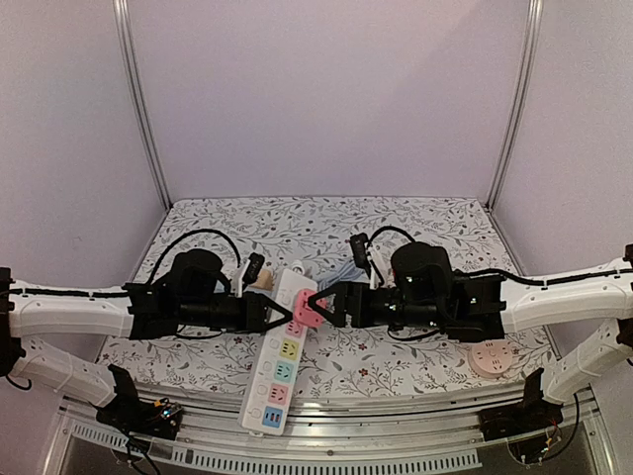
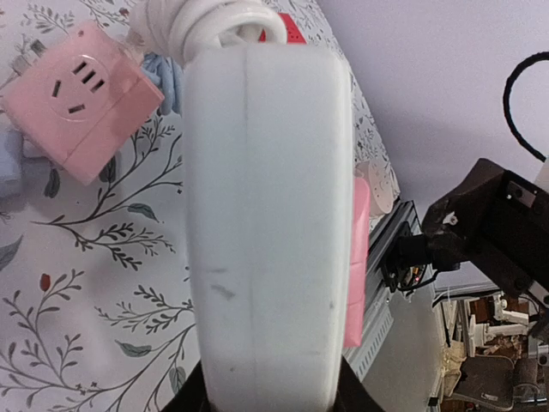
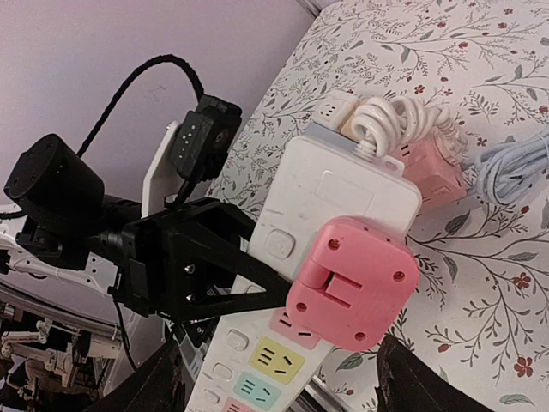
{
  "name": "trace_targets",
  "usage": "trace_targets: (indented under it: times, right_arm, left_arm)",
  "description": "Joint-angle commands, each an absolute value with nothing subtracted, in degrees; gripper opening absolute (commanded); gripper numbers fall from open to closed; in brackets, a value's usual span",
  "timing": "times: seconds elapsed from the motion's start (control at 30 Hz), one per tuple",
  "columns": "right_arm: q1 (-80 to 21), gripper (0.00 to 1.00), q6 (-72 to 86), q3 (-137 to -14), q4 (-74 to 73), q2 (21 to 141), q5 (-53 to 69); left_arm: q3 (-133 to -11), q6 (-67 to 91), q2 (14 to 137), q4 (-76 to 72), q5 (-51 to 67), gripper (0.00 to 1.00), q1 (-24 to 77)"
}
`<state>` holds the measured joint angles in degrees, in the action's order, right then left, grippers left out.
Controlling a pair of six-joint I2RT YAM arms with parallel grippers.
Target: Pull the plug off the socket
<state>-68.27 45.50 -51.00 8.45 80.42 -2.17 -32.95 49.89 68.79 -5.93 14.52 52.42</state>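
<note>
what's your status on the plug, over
Left gripper clamped on power strip. Right gripper open, jaws either side of pink plug. Plug seated in strip. Nothing in the way.

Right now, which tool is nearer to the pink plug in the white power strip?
Right. The right tool has its open fingers on either side of the pink plug; the left tool is clamped on the power strip just beside it.

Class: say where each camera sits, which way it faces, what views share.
Top external: above, behind, looking down on the table; left arm, right arm show.
Left wrist: on the left arm, facing along the power strip; left claw fingers show.
Right wrist: on the right arm, facing the pink plug; right claw fingers at bottom.
Shared: power strip in all.
</note>
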Motion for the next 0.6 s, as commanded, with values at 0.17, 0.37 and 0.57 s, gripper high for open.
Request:
trace_targets:
  times: [0.17,0.37,0.57]
  right_arm:
    - [-68.6,0.78,49.1,-49.2,8.3,83.8,-4.4]
    - [-68.5,0.84,47.8,-50.5,12.7,86.2,-2.3]
    - [-68.5,0.84,48.1,-51.7,13.4,89.3,-1.2]
  left_arm:
    - [-32.4,49.9,64.9,-18.0,16.4,0.20,53.1]
    - [-31.9,50.4,64.7,-20.8,19.0,0.20,53.1]
    - [-31.2,50.9,64.3,-22.6,19.3,0.20,53.1]
